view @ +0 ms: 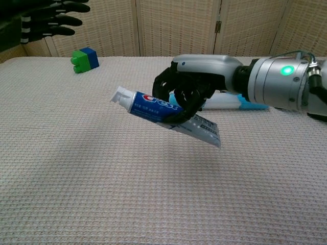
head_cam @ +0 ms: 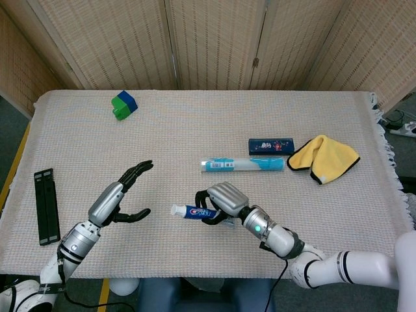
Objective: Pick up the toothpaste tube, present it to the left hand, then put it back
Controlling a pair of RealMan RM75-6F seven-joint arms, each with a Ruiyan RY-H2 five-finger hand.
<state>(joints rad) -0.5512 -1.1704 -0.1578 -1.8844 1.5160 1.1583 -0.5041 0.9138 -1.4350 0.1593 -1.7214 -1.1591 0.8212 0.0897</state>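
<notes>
My right hand (head_cam: 223, 200) grips a blue and white toothpaste tube (head_cam: 192, 211) around its middle, its white cap pointing toward my left side. In the chest view the toothpaste tube (view: 153, 105) hangs well above the cloth, tilted with its crimped tail lower, and the right hand (view: 191, 87) wraps it from above. My left hand (head_cam: 122, 192) hovers open to the left of the tube, fingers spread and apart from it. Only its dark fingers (view: 51, 20) show at the chest view's top left corner.
A light blue tube (head_cam: 241, 164), a dark blue box (head_cam: 269, 145) and a yellow cloth (head_cam: 323, 157) lie behind the right hand. A green and blue block (head_cam: 123, 104) stands at the far left. A black strip (head_cam: 45, 205) lies near the left edge.
</notes>
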